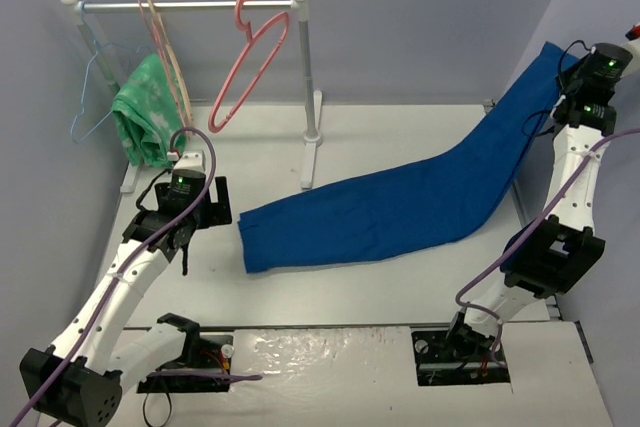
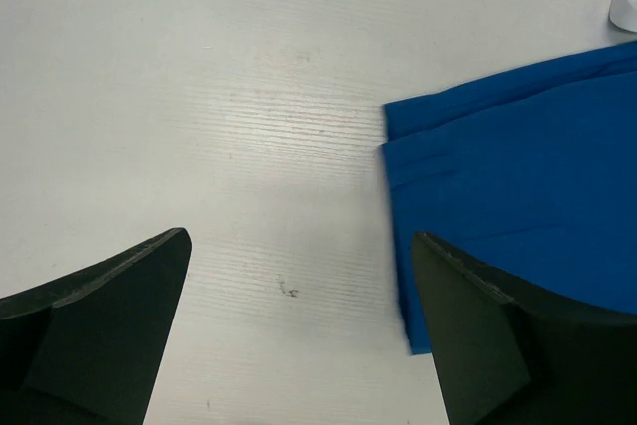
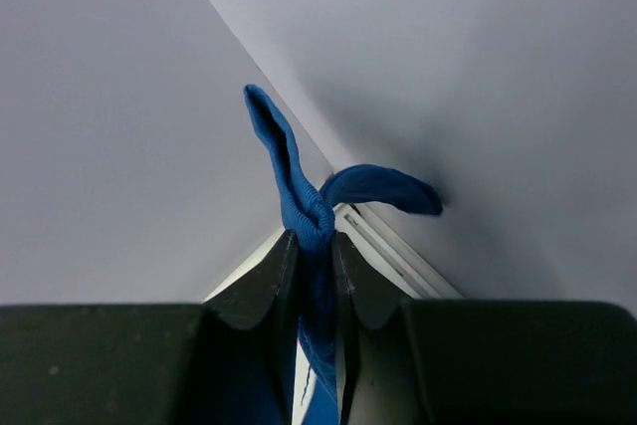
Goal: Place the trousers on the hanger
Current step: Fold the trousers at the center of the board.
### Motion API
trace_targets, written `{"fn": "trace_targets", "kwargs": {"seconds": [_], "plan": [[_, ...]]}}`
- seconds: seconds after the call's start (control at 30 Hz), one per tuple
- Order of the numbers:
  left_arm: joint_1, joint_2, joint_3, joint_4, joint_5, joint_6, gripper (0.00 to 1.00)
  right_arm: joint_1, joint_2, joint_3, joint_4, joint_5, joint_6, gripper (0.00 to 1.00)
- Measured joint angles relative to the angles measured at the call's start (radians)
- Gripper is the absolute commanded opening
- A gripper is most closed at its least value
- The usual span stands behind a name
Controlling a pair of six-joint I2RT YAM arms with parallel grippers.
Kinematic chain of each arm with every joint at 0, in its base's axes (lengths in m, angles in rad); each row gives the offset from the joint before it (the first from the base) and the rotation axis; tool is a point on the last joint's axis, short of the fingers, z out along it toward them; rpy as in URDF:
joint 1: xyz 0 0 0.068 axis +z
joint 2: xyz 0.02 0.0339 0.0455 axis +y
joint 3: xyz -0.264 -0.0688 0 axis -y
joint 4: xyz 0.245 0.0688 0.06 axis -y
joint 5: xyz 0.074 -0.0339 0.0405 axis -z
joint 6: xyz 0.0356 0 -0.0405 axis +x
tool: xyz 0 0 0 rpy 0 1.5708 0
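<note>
Top view: a white table (image 1: 330, 292) enclosed by pale grey-blue walls (image 1: 420, 17). The trousers (image 1: 400, 212) lie spread from the table's centre and rise at far right to the raised right gripper (image 1: 572, 75). The hanger (image 1: 250, 62) hangs on a white rail (image 1: 190, 4) at back left. Left wrist view: the left gripper (image 2: 299, 246) hovers spread wide over bare tabletop, one finger overlapping the trousers' end. Right wrist view: the jaws are clamped on a bunched fold of the trousers, facing a wall corner.
</note>
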Motion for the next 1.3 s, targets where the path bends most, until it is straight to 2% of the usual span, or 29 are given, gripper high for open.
{"fn": "trace_targets", "kwargs": {"seconds": [0.1, 0.2, 0.57, 0.9, 1.17, 1.3], "plan": [[0.000, -0.004, 0.000, 0.000, 0.000, 0.000, 0.91, -0.007, 0.005, 0.022, 0.004, -0.056, -0.013, 0.00], [0.000, -0.004, 0.000, 0.000, 0.000, 0.000, 0.91, 0.037, 0.002, -0.001, 0.007, -0.107, -0.046, 0.00], [0.000, -0.022, 0.000, 0.000, 0.000, -0.001, 0.91, 0.502, -0.174, -0.329, -0.003, -0.189, -0.136, 0.00], [0.000, -0.027, 0.000, -0.001, 0.001, -0.001, 0.91, 0.817, -0.271, -0.497, 0.069, -0.184, -0.148, 0.00], [0.000, -0.026, 0.000, -0.001, 0.004, -0.001, 0.91, 0.954, -0.273, -0.650, 0.158, -0.170, -0.108, 0.00], [0.000, -0.018, 0.000, -0.001, 0.007, -0.001, 0.91, 1.024, -0.269, -0.673, 0.186, -0.168, -0.084, 0.00]]}}
